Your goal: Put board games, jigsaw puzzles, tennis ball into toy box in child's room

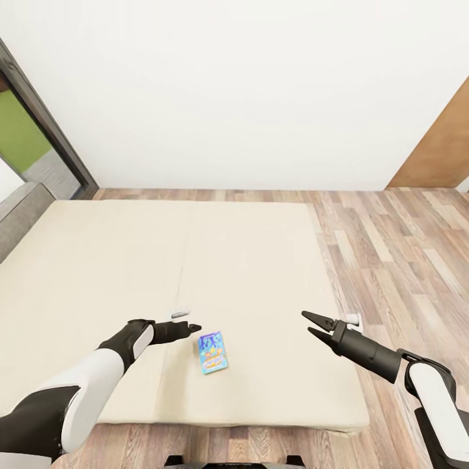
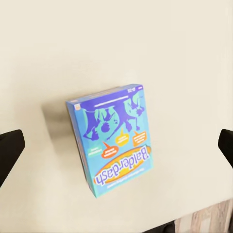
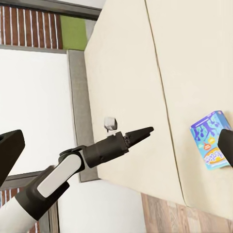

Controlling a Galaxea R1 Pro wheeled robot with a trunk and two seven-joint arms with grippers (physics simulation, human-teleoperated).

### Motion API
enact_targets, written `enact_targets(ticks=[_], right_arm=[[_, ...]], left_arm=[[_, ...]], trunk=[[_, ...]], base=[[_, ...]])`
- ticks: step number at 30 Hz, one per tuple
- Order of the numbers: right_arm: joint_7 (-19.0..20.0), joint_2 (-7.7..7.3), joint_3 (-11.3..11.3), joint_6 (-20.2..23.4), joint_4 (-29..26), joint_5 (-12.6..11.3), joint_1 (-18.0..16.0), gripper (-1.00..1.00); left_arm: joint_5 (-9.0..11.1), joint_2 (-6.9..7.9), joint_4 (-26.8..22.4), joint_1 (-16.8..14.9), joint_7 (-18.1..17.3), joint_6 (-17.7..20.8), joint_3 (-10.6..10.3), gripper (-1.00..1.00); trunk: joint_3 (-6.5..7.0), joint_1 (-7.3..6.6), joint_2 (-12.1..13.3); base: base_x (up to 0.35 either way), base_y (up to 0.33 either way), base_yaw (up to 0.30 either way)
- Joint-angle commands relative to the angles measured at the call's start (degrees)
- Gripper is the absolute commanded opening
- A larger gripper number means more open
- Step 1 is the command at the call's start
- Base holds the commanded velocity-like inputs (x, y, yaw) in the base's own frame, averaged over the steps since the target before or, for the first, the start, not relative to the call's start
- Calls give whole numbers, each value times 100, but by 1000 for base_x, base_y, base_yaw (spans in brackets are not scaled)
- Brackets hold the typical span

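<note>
Board game box (image 1: 213, 352), small, teal-blue and flat, printed "Balderdash", lies face up on the cream mattress of the wide low bed (image 1: 260, 260), near its front edge. The left gripper (image 1: 193, 328) hovers just beside and above the box; its black fingers (image 2: 9, 150) sit wide apart in the left wrist view, with the box (image 2: 112, 140) between them and untouched. The right gripper (image 1: 312, 325), dark and pointed, hangs over the bed's right edge with its two fingers spread and nothing between them. In the right wrist view the left arm (image 3: 87, 160) reaches over the mattress. Wood-plank floor (image 1: 397, 260) surrounds the bed below a white wall (image 1: 247, 91).
</note>
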Motion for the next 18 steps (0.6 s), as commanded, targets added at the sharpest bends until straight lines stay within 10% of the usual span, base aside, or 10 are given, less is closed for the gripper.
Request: enact_targets(ticks=[1, 18], right_arm=[[59, 0, -7, 23, 0, 56, -4, 100], [59, 0, -10, 23, -1, 56, -4, 100]], left_arm=[[46, -1, -3, -2, -4, 59, 32, 100], [44, -3, 0, 1, -6, -33, 26, 100]], trunk=[[-17, 3, -10], [-178, 3, -10]], base=[[0, 0, 0], [0, 0, 0]])
